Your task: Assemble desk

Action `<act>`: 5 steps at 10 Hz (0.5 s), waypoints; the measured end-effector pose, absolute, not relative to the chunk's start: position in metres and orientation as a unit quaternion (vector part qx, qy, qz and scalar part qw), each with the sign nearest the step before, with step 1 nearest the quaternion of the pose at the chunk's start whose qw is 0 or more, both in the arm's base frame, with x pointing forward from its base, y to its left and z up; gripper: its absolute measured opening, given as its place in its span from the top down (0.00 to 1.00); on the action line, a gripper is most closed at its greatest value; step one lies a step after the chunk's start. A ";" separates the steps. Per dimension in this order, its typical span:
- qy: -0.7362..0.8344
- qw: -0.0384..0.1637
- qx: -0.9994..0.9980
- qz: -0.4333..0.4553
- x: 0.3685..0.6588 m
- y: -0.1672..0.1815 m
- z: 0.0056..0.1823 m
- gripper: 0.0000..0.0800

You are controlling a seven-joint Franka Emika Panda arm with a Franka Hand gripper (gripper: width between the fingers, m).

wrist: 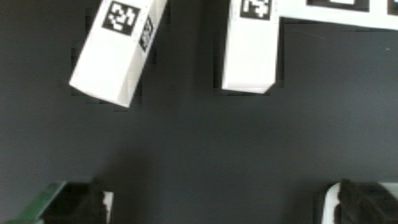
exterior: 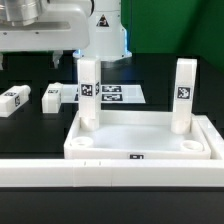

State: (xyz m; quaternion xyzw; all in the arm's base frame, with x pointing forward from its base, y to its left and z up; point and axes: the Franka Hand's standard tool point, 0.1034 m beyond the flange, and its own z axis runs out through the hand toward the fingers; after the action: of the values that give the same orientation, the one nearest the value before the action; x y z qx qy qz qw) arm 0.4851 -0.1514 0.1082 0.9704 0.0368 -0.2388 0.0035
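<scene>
A black table (exterior: 30, 125) fills the scene, matte and bare apart from the parts on it. Behind it hangs a dark green backdrop (exterior: 175, 30), with the arm (exterior: 40, 20) and its white base at the far side. A long white bar (exterior: 100, 175) runs across the near edge. The marker board (exterior: 118, 92) lies flat further back, in the middle.

The tabletop (exterior: 140, 130) lies rim-up just behind the bar. Two upright legs stand in its far corner sockets, one toward the exterior view's left (exterior: 88, 90) and one toward its right (exterior: 183, 90). The two near sockets are open holes.

Two loose legs lie on their sides on the table, well apart from the tabletop on the exterior view's left (exterior: 14, 100) (exterior: 55, 95). The wrist view looks down on them (wrist: 116, 50) (wrist: 254, 45), side by side and not touching each other.

The claw (wrist: 222, 205) hangs above the table with its fingers (wrist: 80, 205) spread wide. Only bare black surface shows between them. The loose legs lie near the claw, but it touches neither and holds nothing.
</scene>
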 end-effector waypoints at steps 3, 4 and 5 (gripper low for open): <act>0.040 0.005 0.971 -0.236 0.487 -0.151 0.108 0.19; 0.040 0.005 0.971 -0.236 0.486 -0.151 0.107 0.19; 0.038 0.002 0.971 -0.236 0.480 -0.152 0.102 0.19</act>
State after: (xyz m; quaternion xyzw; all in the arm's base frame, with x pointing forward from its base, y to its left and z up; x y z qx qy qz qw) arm 0.4802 -0.1519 0.1018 0.9710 0.0376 -0.2361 0.0019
